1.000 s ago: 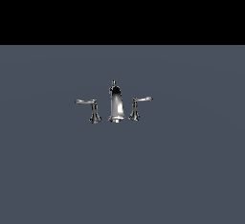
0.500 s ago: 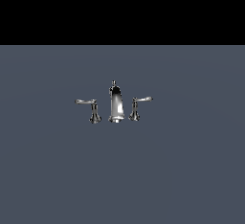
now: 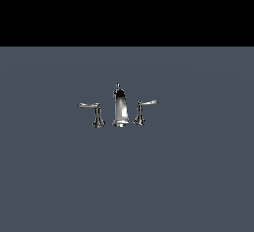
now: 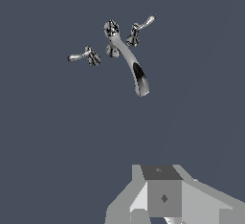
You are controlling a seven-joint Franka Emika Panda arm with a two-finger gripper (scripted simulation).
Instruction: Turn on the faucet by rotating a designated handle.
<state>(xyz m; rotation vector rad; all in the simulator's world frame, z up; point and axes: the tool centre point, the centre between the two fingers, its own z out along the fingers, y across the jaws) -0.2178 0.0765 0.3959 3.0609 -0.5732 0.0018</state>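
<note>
The faucet (image 3: 119, 106) is standing near the middle of the exterior view, a small chrome three-piece set resting on a flat slate-grey surface (image 3: 198, 176) that is filling the lower part of that frame under a black band across the top. Its tall tapered spout (image 3: 119, 108) is rising in the centre with a small knob on top, catching bright highlights down its front. The handle (image 3: 92, 111) is sitting toward the exterior view's left of the spout, its flared pedestal standing just beside the spout's base and its long, nearly straight thin lever reaching out horizontally toward the frame's left. The second handle (image 3: 143, 110) is sitting on the exterior view's right of the spout, its shorter lever curling upward toward the right. No part of the arm is showing in the exterior view. In the wrist view the faucet (image 4: 117, 50) is appearing in the upper middle of the frame, with the spout (image 4: 131, 65) curving down and away from its knob, the handle (image 4: 85, 56) lying at the upper left with its lever pointing left, and the second handle (image 4: 139, 29) at the upper right. Grey blocky parts of the gripper (image 4: 165, 196) are filling the bottom centre of the wrist frame, well apart from the faucet; its fingertips are cut off by the frame edge, so I cannot tell whether it is released or clenched.
</note>
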